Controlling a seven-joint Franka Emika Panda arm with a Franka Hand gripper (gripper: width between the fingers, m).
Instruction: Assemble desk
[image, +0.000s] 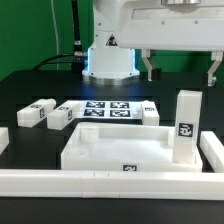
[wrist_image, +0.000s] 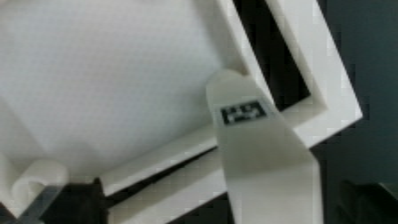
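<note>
My gripper (image: 181, 72) hangs wide open and empty above the tabletop (image: 100, 150), where one leg block (image: 186, 127) stands upright in the corner at the exterior view's right. I judge that leg is seated. Next I'd fetch a loose leg (image: 38, 113) lying behind the tabletop, squaring the fingers across its sides.

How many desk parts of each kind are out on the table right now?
Tabletop: 1
Leg blocks: 4 (one upright, three lying)
Total: 5
</note>
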